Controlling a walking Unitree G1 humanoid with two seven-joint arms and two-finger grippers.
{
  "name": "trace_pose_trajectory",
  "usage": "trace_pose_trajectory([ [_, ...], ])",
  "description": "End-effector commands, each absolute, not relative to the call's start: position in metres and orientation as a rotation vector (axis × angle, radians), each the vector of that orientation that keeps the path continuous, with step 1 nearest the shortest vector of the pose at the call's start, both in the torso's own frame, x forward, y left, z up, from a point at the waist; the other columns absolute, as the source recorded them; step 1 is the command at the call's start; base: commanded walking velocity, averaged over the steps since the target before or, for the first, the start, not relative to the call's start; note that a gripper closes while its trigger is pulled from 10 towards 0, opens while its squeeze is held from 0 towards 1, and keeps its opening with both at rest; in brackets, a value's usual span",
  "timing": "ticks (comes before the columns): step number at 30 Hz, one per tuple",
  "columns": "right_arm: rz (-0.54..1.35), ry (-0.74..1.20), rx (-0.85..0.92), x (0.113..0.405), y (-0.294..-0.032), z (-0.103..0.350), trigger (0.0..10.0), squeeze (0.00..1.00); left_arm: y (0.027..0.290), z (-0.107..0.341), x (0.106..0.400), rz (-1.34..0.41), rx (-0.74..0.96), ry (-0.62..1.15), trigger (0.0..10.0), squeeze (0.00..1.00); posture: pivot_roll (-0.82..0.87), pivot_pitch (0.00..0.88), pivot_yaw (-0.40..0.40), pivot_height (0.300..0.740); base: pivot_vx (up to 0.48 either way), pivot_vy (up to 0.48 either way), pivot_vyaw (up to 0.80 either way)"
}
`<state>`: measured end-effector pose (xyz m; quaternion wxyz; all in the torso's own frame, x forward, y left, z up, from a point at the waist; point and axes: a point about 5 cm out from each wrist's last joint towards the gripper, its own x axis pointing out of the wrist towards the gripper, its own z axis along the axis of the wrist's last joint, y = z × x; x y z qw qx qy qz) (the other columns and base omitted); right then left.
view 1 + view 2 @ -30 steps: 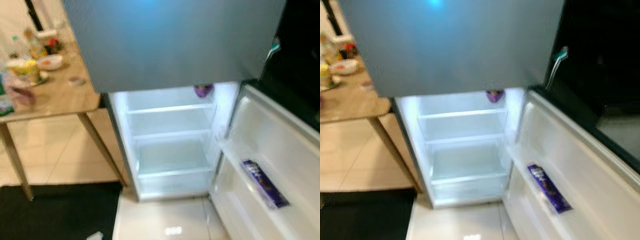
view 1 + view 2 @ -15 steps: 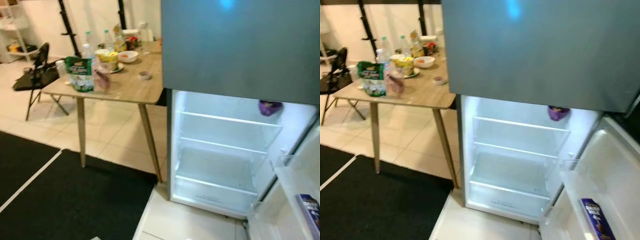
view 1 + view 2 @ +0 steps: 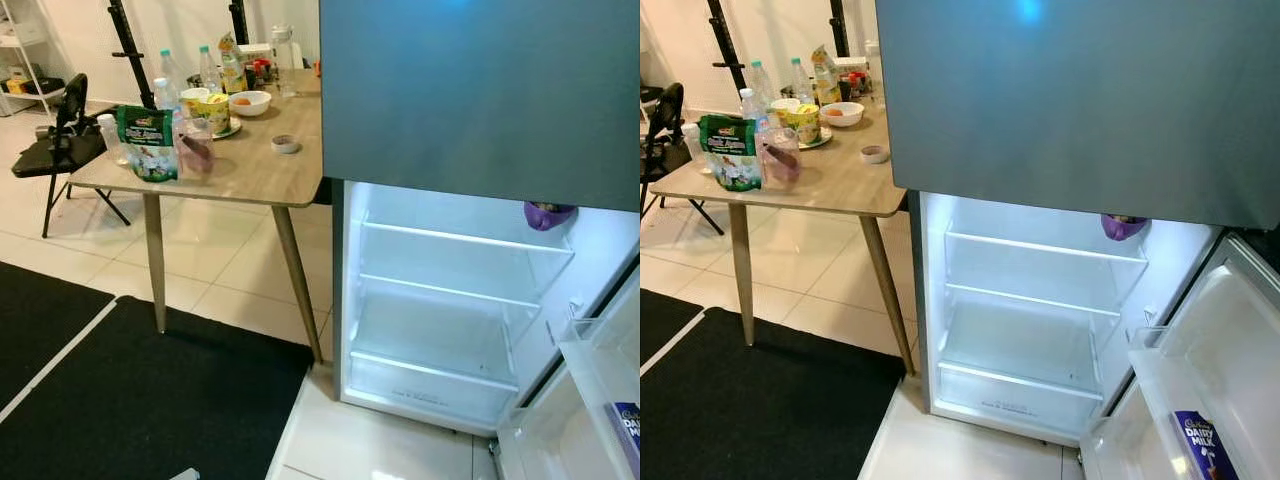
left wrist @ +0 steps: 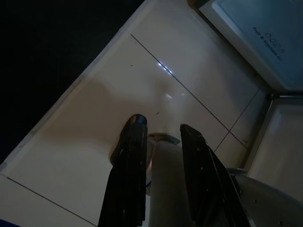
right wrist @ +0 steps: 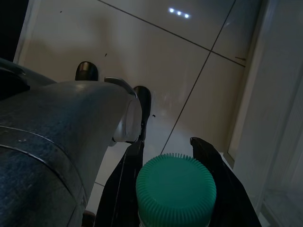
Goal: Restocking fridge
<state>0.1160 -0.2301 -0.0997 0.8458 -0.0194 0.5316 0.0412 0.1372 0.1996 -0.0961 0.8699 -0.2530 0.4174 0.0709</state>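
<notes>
The fridge's (image 3: pixel 480 90) lower compartment (image 3: pixel 440 310) stands open and lit, with bare glass shelves. A purple bowl (image 3: pixel 547 214) sits at the top right inside it. The open door (image 3: pixel 1200 380) swings out to the right and holds a Dairy Milk chocolate bar (image 3: pixel 1203 445) in its shelf. My right gripper (image 5: pixel 171 124) hangs low over the floor tiles, shut on a bottle with a green ribbed cap (image 5: pixel 176 189). My left gripper (image 4: pixel 162 125) hangs beside the fridge's foot, open with nothing between its fingers.
A wooden table (image 3: pixel 250 175) stands left of the fridge and carries bottles (image 3: pixel 165 95), a green bag (image 3: pixel 148 140), a white bowl (image 3: pixel 250 102) and a small dish (image 3: pixel 285 144). A black mat (image 3: pixel 150 400) covers the floor in front. A folding chair (image 3: pixel 60 140) stands far left.
The head view has swung left and sharpened, so the table shows in full and the fridge sits further right. Nothing in the scene has itself moved.
</notes>
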Motion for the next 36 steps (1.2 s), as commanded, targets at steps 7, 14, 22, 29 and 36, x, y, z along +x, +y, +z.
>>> trace_pose_trajectory([
  [7,0.06,1.136,-0.026,0.1129,-0.2299,-0.1011,10.0,0.0,0.2068,-0.0972,0.1314,0.16,-0.511,0.895,10.0,0.0,-0.08,0.046,0.01,0.74,0.302,0.0,0.0],
  [14,0.053,1.131,-0.018,0.1134,-0.23,-0.1009,10.0,0.0,0.2059,-0.0973,0.1315,0.153,-0.51,0.898,10.0,0.0,-0.08,0.045,0.011,0.74,0.31,0.0,0.0],
  [22,0.038,1.135,0.021,0.115,-0.2286,-0.101,10.0,0.0,0.2062,-0.0965,0.1335,0.137,-0.501,0.896,10.0,0.0,-0.07,0.04,0.013,0.74,0.29,0.0,-0.4],
  [29,0.047,1.14,0.018,0.1162,-0.2271,-0.101,10.0,0.0,0.2061,-0.0963,0.1349,0.144,-0.496,0.898,10.0,0.0,-0.07,0.038,0.014,0.74,0.0,0.0,-0.8],
  [36,0.021,1.146,0.031,0.1142,-0.2289,-0.1014,10.0,0.0,0.2008,-0.0971,0.1342,0.108,-0.489,0.907,10.0,0.0,-0.08,0.038,0.016,0.74,0.0,0.0,-0.8],
])
